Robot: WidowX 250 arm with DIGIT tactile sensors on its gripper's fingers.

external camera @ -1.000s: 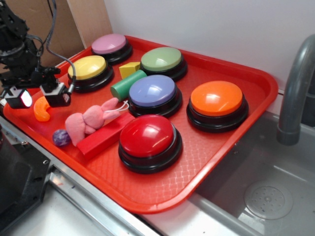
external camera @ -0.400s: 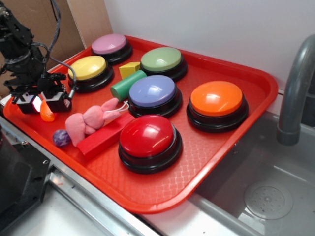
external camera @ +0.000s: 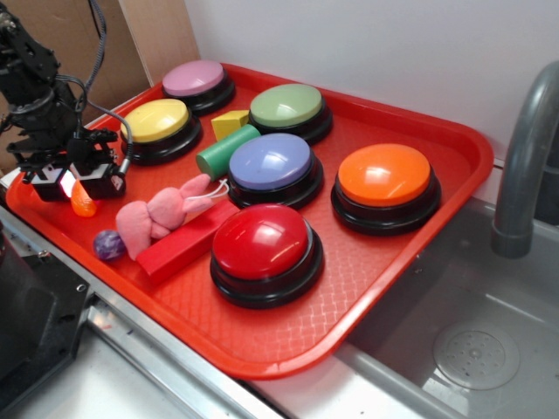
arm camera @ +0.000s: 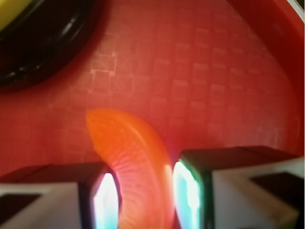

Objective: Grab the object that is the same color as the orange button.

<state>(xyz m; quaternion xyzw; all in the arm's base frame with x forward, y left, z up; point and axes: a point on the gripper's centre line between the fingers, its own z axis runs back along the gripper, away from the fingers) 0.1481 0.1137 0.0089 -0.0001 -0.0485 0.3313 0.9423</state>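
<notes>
Orange crescent toy (arm camera: 131, 167) lies on the red tray (external camera: 384, 288) near its left rim, beside the yellow button (external camera: 158, 121). Its lower end sits directly between the gripper (external camera: 76, 181) pads (arm camera: 106, 200), long axis curving up and away from them. Jaws have closed on it, one pad on each flank. Lifting appears to be all that remains. Pink plush rabbit (external camera: 162, 216) and purple ball (external camera: 109, 244) lie near but clear. Matching orange button (external camera: 385, 175) sits well apart.
</notes>
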